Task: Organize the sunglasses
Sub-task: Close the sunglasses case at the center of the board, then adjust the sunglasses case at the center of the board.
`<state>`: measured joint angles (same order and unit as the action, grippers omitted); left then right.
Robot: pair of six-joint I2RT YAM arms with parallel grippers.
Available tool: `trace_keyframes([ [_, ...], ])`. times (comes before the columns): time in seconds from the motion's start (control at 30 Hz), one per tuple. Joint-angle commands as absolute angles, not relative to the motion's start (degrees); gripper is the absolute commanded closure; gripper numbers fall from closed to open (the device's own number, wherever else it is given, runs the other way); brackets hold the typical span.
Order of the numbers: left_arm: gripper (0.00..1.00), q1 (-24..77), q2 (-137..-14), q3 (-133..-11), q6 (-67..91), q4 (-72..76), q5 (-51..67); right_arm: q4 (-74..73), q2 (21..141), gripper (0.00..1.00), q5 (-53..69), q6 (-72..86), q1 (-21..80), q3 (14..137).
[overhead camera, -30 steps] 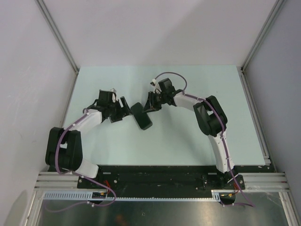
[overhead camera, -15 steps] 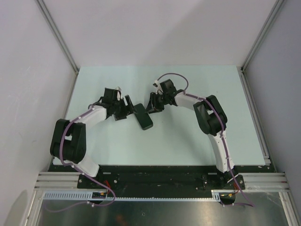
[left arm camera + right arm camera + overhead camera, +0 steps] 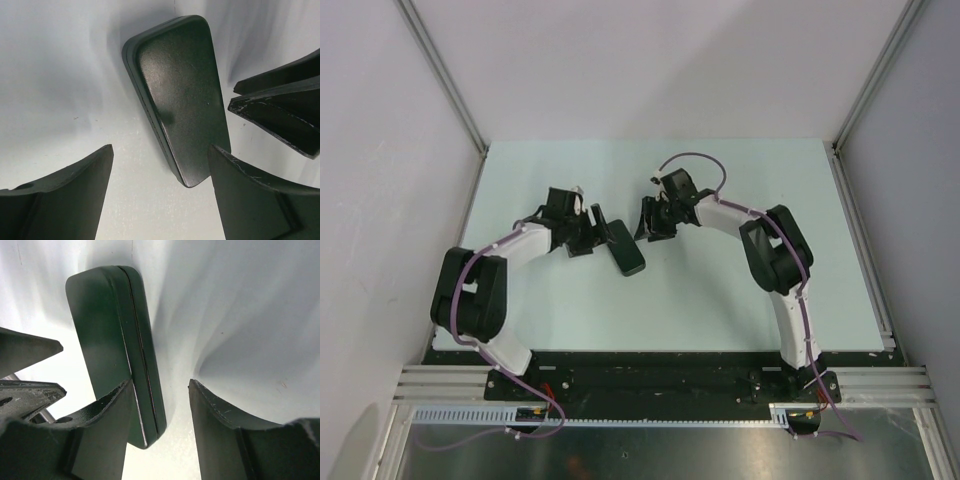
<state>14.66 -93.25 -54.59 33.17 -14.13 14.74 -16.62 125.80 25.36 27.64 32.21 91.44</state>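
The closed black oblong case [image 3: 623, 248] lies flat on the pale table, also seen in the left wrist view [image 3: 180, 95] and the right wrist view [image 3: 110, 340]. My left gripper [image 3: 597, 229] is open at the case's far left end; its right finger overlaps the case's near end [image 3: 161, 150]. My right gripper [image 3: 645, 219] is open just right of the case's far end; its left finger lies over the case's edge [image 3: 161, 384]. Neither gripper holds anything. The sunglasses are not in view.
The pale table [image 3: 720, 290] has metal rails along its left and right sides. The two grippers sit close together around the case, and the other gripper's fingers [image 3: 280, 110] show at the right of the left wrist view.
My left gripper has moved right, closing in on the case's far end. My right gripper has shifted slightly. The case has barely moved.
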Motion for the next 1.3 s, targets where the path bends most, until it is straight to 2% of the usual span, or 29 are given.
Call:
trace_keyframes([
  [0.0, 0.18, 15.7, -93.9, -57.2, 33.9, -12.8, 14.2, -17.8, 119.4, 0.46, 20.0, 26.5, 33.5, 90.7],
  [0.17, 0.18, 16.0, -94.4, -57.4, 34.1, -12.8, 13.6, -17.2, 115.9, 0.45, 14.6, 25.7, 36.5, 88.7],
  [0.73, 0.22, 18.0, -99.4, -60.6, 35.3, -12.0, 11.4, -20.7, 117.8, 0.46, 16.1, 27.1, 41.0, 87.4],
  [0.97, 0.18, 18.1, -98.3, -60.4, 33.9, -12.0, 9.1, -17.7, 117.7, 0.46, 20.1, 30.4, 44.1, 85.6],
  [1.27, 0.1, 21.3, -97.8, -61.1, 25.8, -12.0, 6.8, -19.7, 106.9, 0.44, 4.0, 33.4, 41.5, 79.5],
])
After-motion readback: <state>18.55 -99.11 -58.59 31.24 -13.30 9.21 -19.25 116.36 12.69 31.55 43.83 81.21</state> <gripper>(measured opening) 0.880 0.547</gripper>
